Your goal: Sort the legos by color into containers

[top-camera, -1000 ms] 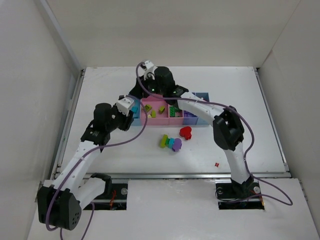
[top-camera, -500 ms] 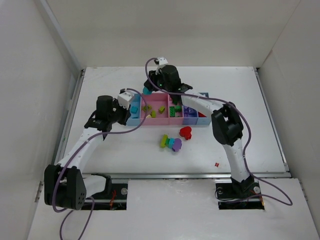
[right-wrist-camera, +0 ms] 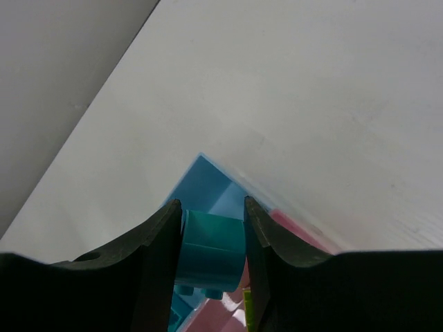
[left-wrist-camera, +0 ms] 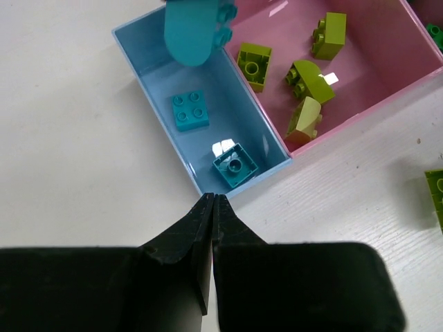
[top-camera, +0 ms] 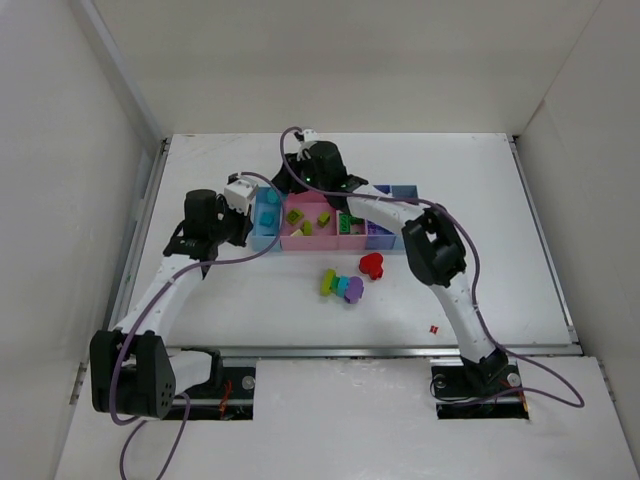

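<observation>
Right hand [right-wrist-camera: 212,207] grasps a rounded glossy cyan brick [right-wrist-camera: 211,259] above the rectangular light blue plastic bin [left-wrist-camera: 228,90] holding two square studded bricks [left-wrist-camera: 190,111]; left hand [left-wrist-camera: 213,202] clenched empty beside its corner.

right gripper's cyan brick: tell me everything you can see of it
The cyan rounded brick looks like glossy moulded plastic, with one curved end and round studs along one face. It is clamped between the right gripper's black fingers, one on each side; nothing else seems to touch it. It hangs over the far end of the leftmost light blue bin, not yet dropped in.
</observation>
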Motion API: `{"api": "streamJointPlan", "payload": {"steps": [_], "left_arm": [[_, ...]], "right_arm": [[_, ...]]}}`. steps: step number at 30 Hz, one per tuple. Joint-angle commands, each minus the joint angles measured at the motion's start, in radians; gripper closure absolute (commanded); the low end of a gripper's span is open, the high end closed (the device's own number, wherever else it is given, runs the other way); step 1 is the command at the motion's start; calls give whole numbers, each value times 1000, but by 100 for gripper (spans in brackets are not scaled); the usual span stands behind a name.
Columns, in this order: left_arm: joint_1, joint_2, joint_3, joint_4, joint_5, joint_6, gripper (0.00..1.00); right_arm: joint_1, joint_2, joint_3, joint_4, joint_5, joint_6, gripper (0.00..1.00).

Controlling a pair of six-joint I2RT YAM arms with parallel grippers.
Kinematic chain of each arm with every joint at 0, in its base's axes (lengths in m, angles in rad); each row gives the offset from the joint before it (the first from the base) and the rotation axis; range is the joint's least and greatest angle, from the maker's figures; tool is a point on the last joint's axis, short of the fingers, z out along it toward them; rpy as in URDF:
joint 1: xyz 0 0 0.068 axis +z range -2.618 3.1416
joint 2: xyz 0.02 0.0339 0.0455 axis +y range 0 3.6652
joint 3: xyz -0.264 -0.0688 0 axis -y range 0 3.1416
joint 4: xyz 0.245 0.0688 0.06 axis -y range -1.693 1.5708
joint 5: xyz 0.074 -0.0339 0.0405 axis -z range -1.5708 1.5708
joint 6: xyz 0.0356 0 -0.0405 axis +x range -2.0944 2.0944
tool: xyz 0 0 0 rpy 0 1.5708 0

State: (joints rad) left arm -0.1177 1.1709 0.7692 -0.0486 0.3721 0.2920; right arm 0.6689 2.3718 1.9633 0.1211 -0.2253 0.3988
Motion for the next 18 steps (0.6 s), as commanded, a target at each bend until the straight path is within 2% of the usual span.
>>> {"api": "streamJointPlan", "payload": {"steps": [1,3,5,6,7,9,10,13,14,18], "left_arm": [[3,4,30,30,2,-5,100],[3,13,30,30,2,-5,100],[3,13,30,30,2,-5,98],[3,13,30,30,2,-5,96],[3,13,30,30,2,-5,94],[3,13,30,30,11,-5,92],[3,13,30,30,11,-5,87],[3,3,30,30,21,-5,77],[3,3,30,30,30,-5,71],[3,-7,30,21,41,-5,54]], "right_arm": [[38,24,86,41,-69,23,100],[47,35,104,41,-69,23,100],[47,35,105,41,-78,23,94],[47,35,89,41,-78,23,81],[47,26,80,41,-69,23,77],[47,15,71,41,-69,23,60],[47,6,62,41,-69,23,38],[47,-22,72,41,-97,23,6],[47,-32,72,41,-108,-1,0],[47,-146,50,41,-118,-95,0]]}}
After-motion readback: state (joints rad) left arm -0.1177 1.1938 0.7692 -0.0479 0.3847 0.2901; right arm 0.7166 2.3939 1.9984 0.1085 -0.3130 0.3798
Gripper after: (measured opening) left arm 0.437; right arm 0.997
